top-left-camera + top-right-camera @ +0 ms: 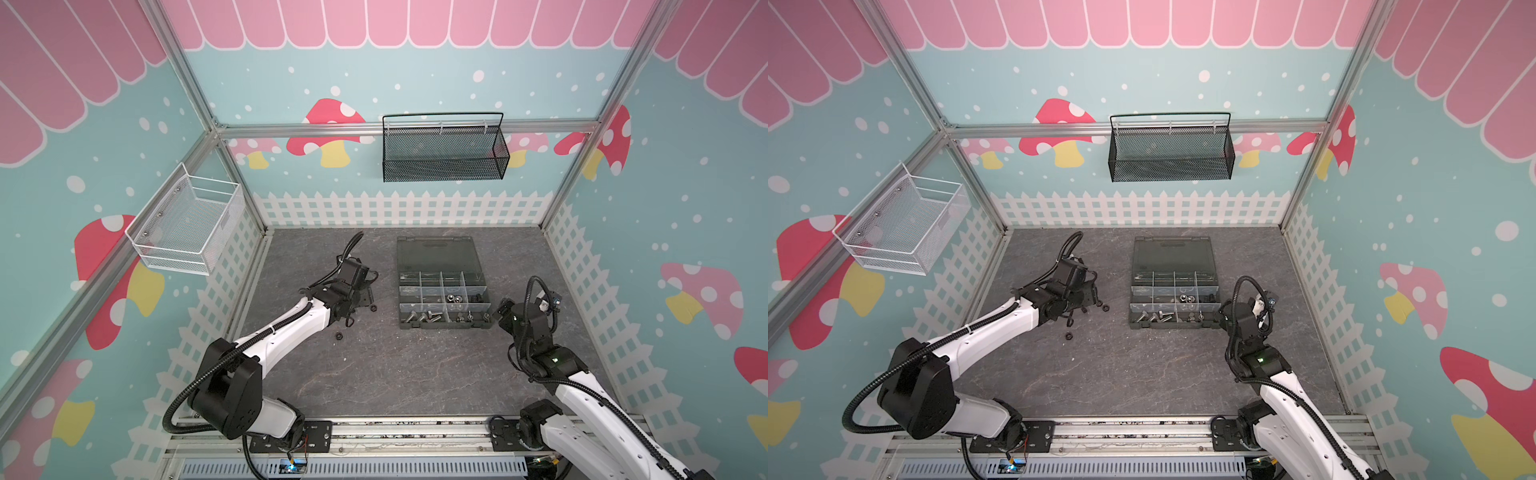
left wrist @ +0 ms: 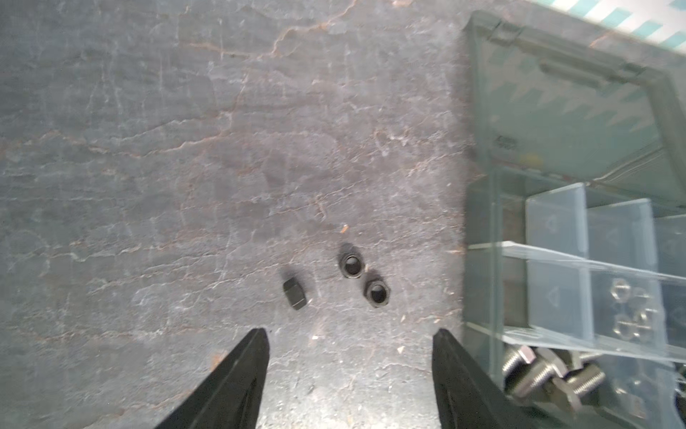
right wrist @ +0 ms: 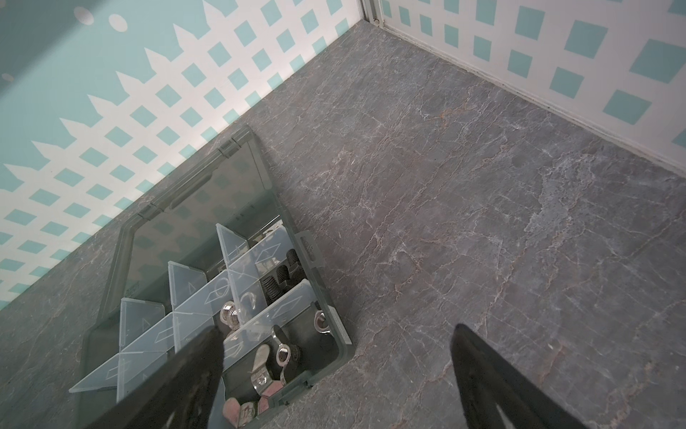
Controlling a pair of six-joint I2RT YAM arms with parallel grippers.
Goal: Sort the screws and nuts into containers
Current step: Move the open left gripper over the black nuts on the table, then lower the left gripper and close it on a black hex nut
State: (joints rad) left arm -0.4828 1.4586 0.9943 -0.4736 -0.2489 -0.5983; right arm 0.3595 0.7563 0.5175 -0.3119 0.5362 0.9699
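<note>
**Left wrist view and top views: nuts, screws, box**

Left gripper (image 2: 350,334): jaws are closing, still spread, gripping nothing, hovering over the table (image 2: 148,185).

Black nuts (image 2: 350,265): three are lying just ahead of the fingertips (image 2: 252,356), two side by side, one apart. In a top view a fourth nut (image 1: 338,335) is lying alone, just beside the left arm (image 1: 286,330).

Box (image 1: 400,307): lid (image 1: 436,253) is lying open. Silver screws (image 1: 424,318) are sitting in the front left compartment (image 1: 405,309), and silver nuts (image 1: 454,298) are sitting in the middle row.

Right gripper (image 3: 336,330): jaws are standing wide apart, empty, hanging at the box's near right corner.
</note>
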